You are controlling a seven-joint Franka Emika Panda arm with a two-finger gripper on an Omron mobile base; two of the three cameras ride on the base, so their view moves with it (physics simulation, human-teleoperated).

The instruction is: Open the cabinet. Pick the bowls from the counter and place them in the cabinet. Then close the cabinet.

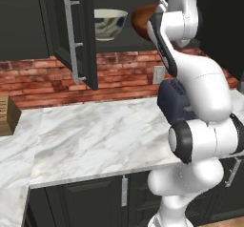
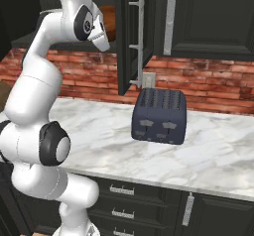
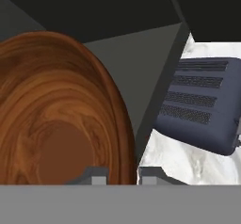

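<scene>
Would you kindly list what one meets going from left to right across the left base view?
Tan wooden block → open black cabinet door with silver bar handle → cream-white bowl with blue marks → reddish-brown wooden bowl → dark blue toaster.

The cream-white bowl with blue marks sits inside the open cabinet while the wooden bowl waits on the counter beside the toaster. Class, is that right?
Not quite. The wooden bowl is not on the counter: the gripper holds it by the rim up at the cabinet, as the hand view shows. The cream-white bowl does sit inside.
</scene>
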